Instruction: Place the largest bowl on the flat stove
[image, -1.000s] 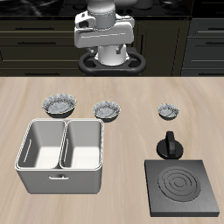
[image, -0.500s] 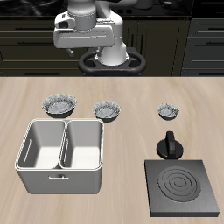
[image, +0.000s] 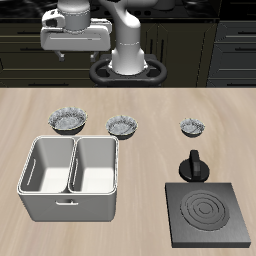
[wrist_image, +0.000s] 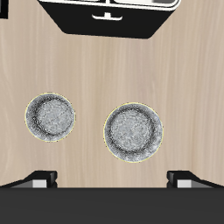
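— Where is the widest grey-white speckled scalloped bowl (image: 67, 121) found?
— On the wooden surface (image: 150, 130), behind the white two-compartment basin (image: 72, 176), apart from the flat black ringed stove (image: 207, 214).
— And the jaws?
— Held apart, empty, high above.

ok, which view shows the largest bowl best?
Wrist view: the largest bowl is seen straight down and big, with its whole scalloped rim and inside showing, beside a smaller bowl. The exterior view shows it small and at a slant, behind the basin.

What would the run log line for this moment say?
gripper: high, carrying nothing | largest bowl: on table, untouched | flat stove: bare | phase: approach
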